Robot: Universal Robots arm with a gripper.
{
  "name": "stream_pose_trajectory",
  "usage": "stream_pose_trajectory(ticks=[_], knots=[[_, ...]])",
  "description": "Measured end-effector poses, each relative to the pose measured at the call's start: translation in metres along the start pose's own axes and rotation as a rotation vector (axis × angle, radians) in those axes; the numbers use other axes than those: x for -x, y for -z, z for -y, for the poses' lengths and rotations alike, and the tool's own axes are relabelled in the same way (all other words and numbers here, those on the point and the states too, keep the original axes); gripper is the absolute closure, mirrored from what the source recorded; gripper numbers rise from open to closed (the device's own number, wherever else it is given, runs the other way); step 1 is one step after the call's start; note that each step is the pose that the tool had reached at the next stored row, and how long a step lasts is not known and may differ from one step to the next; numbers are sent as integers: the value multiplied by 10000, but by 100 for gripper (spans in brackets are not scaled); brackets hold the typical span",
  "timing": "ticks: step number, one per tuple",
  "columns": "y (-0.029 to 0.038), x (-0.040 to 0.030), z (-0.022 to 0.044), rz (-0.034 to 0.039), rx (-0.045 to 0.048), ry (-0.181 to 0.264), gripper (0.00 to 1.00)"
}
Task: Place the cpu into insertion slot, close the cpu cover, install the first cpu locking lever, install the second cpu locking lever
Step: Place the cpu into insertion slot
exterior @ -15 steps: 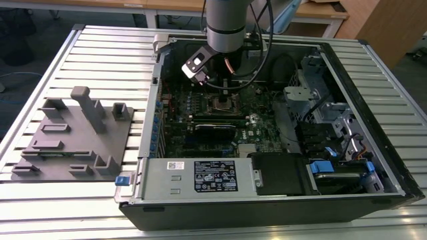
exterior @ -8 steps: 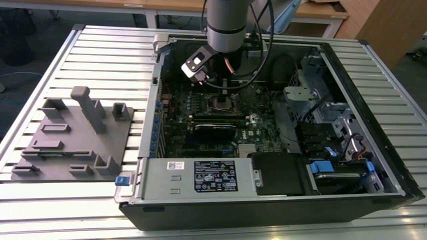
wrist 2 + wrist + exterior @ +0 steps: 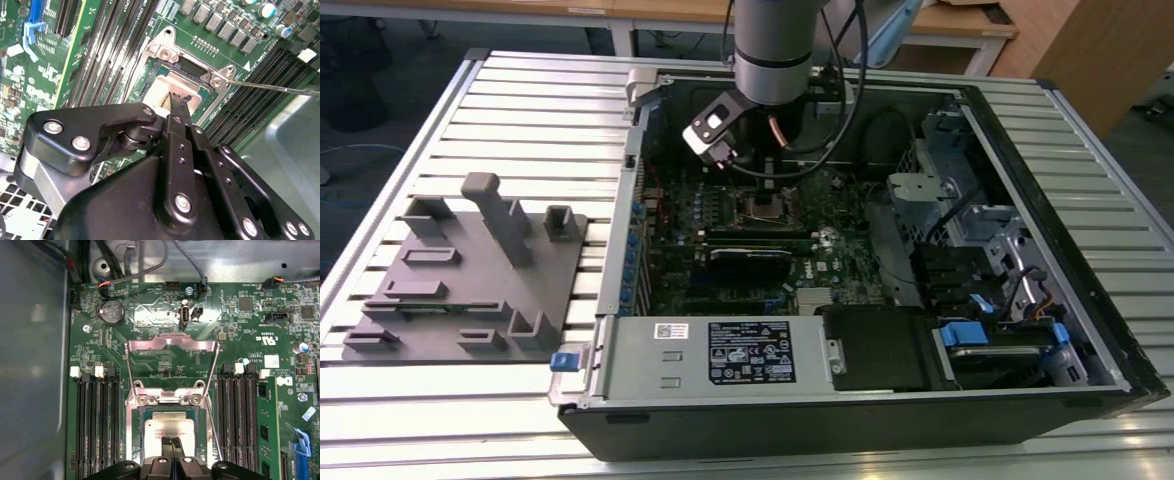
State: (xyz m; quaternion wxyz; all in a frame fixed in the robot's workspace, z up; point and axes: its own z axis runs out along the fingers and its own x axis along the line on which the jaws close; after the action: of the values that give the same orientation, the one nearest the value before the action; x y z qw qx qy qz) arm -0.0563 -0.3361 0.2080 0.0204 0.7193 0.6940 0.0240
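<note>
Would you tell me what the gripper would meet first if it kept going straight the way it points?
Most likely the cpu in the insertion slot: the gripper points shut fingertips at its pale face, and the cpu cover stands open. How near is unclear.

A grooved silver metal desk (image 3: 520, 110) catches pale glare along its near edge; beyond its far edge stand light wooden tables (image 3: 674, 10) (a wooden cabinet (image 3: 1087, 50) too), over dark floor (image 3: 354, 215).

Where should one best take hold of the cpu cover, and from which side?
Probably the free cross-bar of the cpu cover, far from its hinge at the insertion slot. The frame is swung open, so that thin edge is exposed; come from above, straddling it.
</note>
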Motion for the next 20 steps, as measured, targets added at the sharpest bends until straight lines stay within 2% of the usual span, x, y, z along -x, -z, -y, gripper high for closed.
stream_pose_trajectory(ticks=[5,8,20], knots=[[0,0,0,9,0,-114,90],[-2,0,-3,12,-123,-114,90],[-19,-2,-4,9,-124,-115,90]])
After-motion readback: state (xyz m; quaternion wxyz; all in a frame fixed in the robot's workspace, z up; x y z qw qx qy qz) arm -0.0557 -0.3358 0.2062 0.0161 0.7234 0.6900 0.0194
